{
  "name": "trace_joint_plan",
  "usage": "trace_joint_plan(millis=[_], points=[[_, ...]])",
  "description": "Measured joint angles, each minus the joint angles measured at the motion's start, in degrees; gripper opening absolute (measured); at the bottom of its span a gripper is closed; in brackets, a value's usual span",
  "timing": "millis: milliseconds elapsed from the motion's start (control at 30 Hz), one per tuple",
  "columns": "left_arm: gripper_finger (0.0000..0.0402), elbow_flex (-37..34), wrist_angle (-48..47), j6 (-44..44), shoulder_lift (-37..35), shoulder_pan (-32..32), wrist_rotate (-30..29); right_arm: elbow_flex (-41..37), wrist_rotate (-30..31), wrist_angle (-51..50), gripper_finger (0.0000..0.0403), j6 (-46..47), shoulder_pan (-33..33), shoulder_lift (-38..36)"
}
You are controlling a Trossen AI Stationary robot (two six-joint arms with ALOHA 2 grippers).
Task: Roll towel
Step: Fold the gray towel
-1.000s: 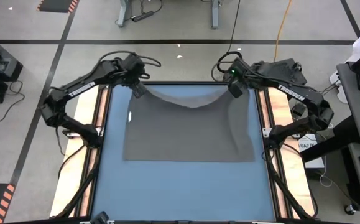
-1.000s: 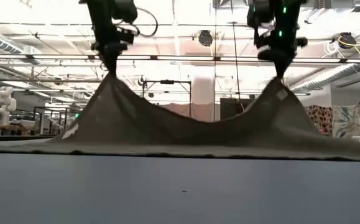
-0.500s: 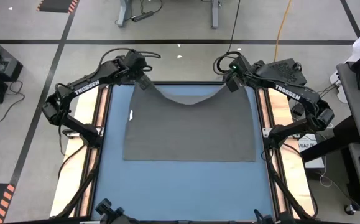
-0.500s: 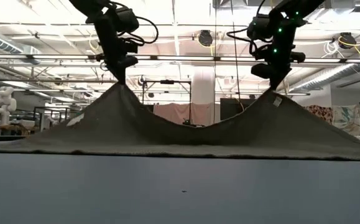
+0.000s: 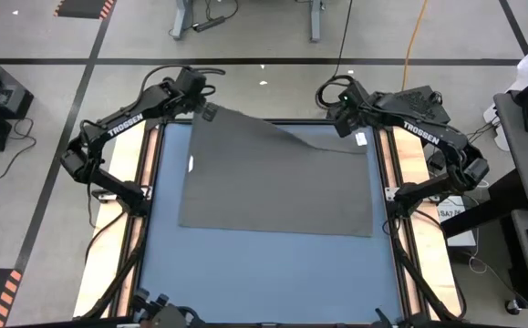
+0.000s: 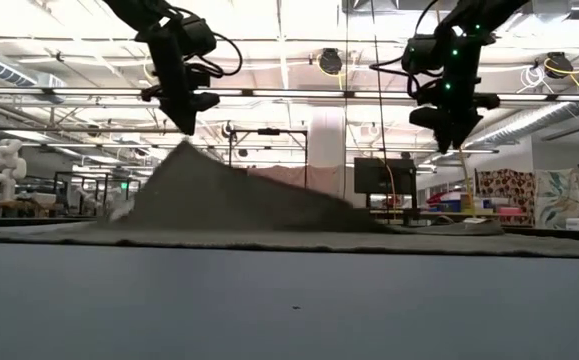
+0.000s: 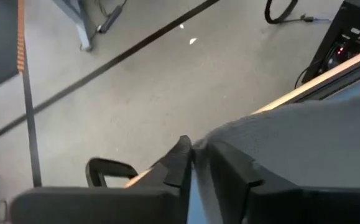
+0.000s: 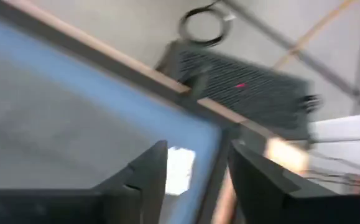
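The dark grey towel (image 5: 277, 182) lies spread on the blue tabletop, with its near edge and most of its body flat. My left gripper (image 5: 204, 107) is at the far left and is shut on the towel's far left corner, which stands up as a peak (image 6: 182, 150). My right gripper (image 5: 346, 123) is open and empty above the far right corner. That corner lies flat, and its white tag (image 5: 361, 138) shows between the fingers in the right wrist view (image 8: 178, 169). My left gripper pinches the towel's far left corner (image 7: 212, 138) between its two fingers, coming from above and pointing down. The corner is lifted clear of the table. The cloth slopes down from it, slack, to the flat part (image 6: 369, 228).
The table's wooden side rails (image 5: 145, 173) and dark frame run along both sides. Bare blue tabletop (image 5: 273, 273) lies between the towel and the near edge. A black equipment box (image 8: 248, 87) sits beyond the far right corner.
Both grippers have carried the raised far corners toward the far edge, spreading the towel. My right gripper has then opened and let go, and the far right corner has fallen flat. The far left corner stays raised in my left gripper.
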Motion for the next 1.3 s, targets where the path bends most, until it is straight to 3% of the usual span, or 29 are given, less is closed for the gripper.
trace_joint_plan(millis=[167,267,533,733,867,1000,1300], points=[[0.0116,0.00,-2.38,-2.86,0.00,1.23,-0.04,0.00,-12.38,-3.90,0.0186,4.17,0.51,-0.07],[0.0128,0.00,-3.50,-3.78,0.00,1.92,0.92,0.00,-16.02,-7.20,0.0187,5.64,2.12,-0.09],[0.0130,0.00,-7.76,-7.96,0.00,0.35,19.29,0.00,-17.29,-13.87,0.0187,9.92,4.66,-0.09],[0.0130,0.00,-12.46,-12.49,0.02,-6.41,28.50,0.00,-23.63,-13.39,0.0187,10.45,1.88,-0.09],[0.0130,-1.25,-14.42,-11.82,0.00,-13.42,28.62,-0.05,-25.76,-12.55,0.0187,6.33,4.18,-0.09],[0.0130,-7.35,-13.36,-14.15,0.02,-19.94,28.62,-2.22,-26.81,-12.75,0.0187,8.09,9.21,-0.11],[0.0130,-22.98,-2.05,-28.62,0.02,-30.44,28.42,-13.79,-31.50,-4.16,0.0187,21.46,21.54,-0.11]])
